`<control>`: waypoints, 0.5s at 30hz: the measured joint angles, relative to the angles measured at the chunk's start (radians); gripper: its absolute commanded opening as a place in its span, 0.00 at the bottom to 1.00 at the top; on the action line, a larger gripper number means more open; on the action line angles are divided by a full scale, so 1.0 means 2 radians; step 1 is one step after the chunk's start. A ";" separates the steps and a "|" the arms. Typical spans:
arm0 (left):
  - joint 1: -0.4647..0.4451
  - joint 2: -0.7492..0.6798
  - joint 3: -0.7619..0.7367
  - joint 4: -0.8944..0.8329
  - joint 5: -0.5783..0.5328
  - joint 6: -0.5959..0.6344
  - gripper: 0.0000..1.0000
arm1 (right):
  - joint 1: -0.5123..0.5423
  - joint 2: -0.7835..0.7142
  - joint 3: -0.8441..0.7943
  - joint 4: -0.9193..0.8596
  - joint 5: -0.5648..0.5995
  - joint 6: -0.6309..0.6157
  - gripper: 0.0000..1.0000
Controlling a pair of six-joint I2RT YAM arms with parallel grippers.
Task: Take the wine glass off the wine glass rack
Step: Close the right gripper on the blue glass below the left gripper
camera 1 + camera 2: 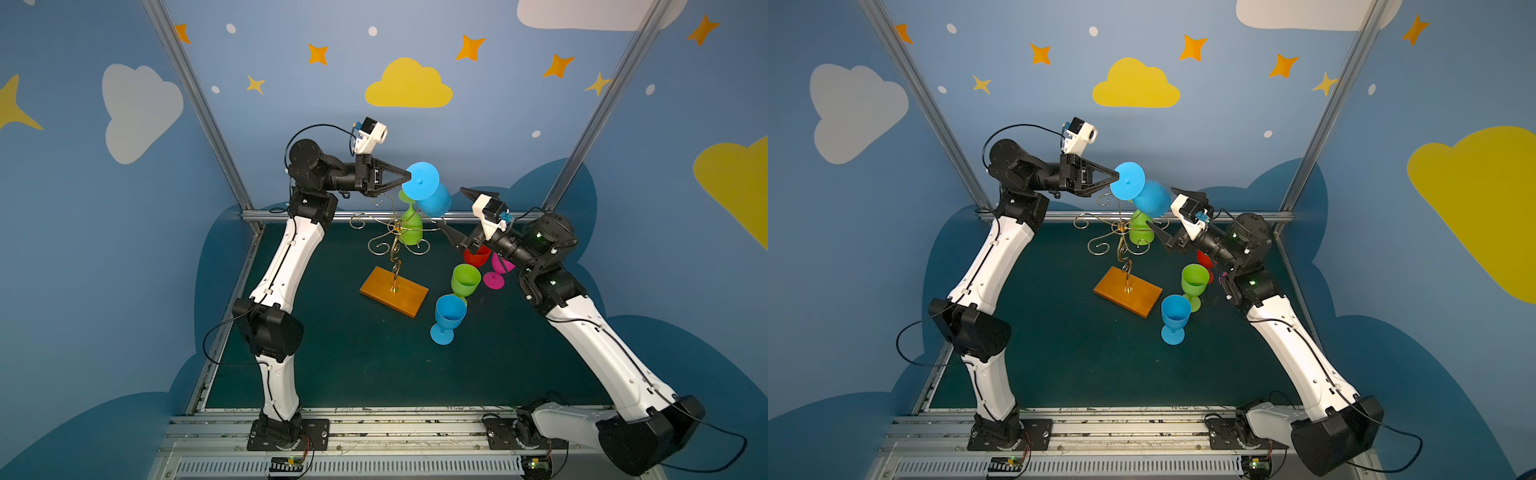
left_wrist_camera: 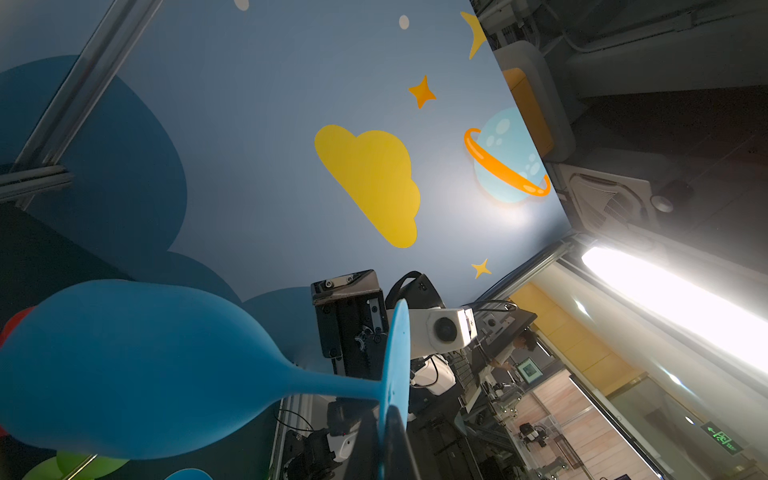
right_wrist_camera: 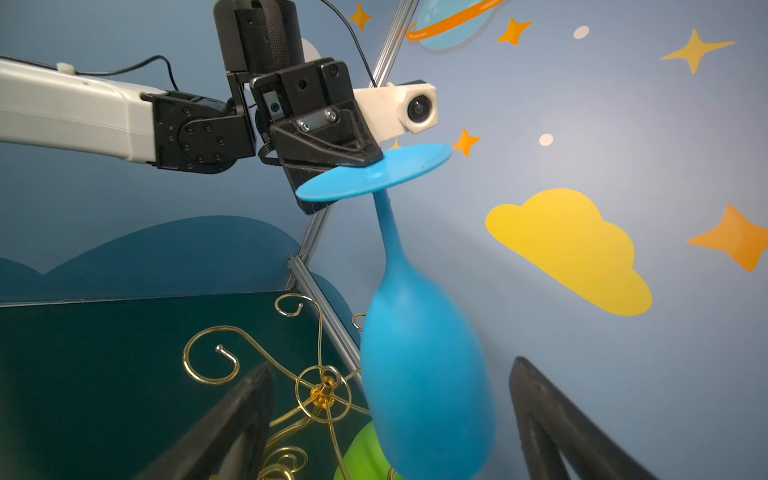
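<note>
A blue wine glass [image 1: 432, 199] hangs upside down, tilted, above the gold wire wine glass rack [image 1: 395, 239] on its wooden base [image 1: 392, 291]. Its foot is clear of the scroll arms. My left gripper [image 1: 408, 176] is shut on the rim of the glass's foot [image 2: 395, 353], as the right wrist view also shows. My right gripper [image 3: 390, 365] is open, one finger on each side of the blue bowl [image 3: 424, 382], not touching it. A green glass [image 1: 411, 228] hangs bowl-down on the rack.
Several glasses stand upright on the dark mat right of the rack: green [image 1: 465, 280], blue [image 1: 448, 316], red [image 1: 477, 255] and pink [image 1: 496, 274], the last two partly under my right arm. A metal rail [image 1: 332, 215] runs along the back.
</note>
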 measured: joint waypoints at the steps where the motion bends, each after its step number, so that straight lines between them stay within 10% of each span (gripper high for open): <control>1: -0.002 0.000 0.000 -0.001 0.000 0.000 0.03 | 0.000 0.006 0.001 0.001 0.000 -0.003 0.88; 15: -0.021 -0.025 -0.013 0.004 0.002 0.000 0.03 | 0.000 0.080 0.058 0.005 -0.002 -0.012 0.88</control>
